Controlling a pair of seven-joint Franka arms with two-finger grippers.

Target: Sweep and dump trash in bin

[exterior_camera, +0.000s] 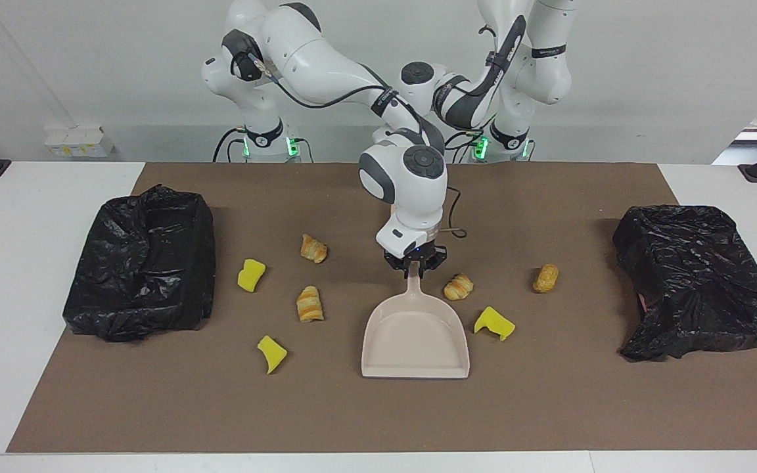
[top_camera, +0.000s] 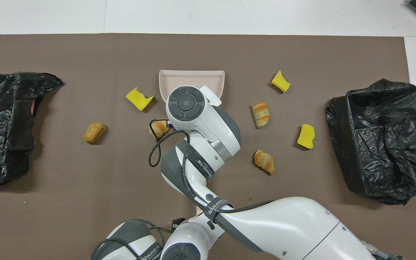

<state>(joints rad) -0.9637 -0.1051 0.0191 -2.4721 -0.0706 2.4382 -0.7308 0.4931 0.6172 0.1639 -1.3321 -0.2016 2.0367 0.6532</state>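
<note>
The trash lies scattered on the brown mat as several small pieces: yellow chunks [exterior_camera: 251,274] [exterior_camera: 272,353] [exterior_camera: 494,324] and golden pastries [exterior_camera: 313,248] [exterior_camera: 309,304] [exterior_camera: 458,287] [exterior_camera: 545,278]. A beige dustpan [exterior_camera: 414,338] lies flat among them, its mouth away from the robots. My right gripper [exterior_camera: 414,265] is shut on the dustpan's handle. One pastry [top_camera: 159,129] sits right beside that handle. A black-bagged bin [exterior_camera: 142,263] stands at the right arm's end and another bin [exterior_camera: 700,282] at the left arm's end. My left gripper is hidden by the right arm, shut.
The mat [exterior_camera: 549,407] covers most of the white table. Under the right arm's forearm, close to the robots' edge, a beige sliver [top_camera: 195,210] shows. A cable loop [top_camera: 154,151] hangs from the right wrist over the mat.
</note>
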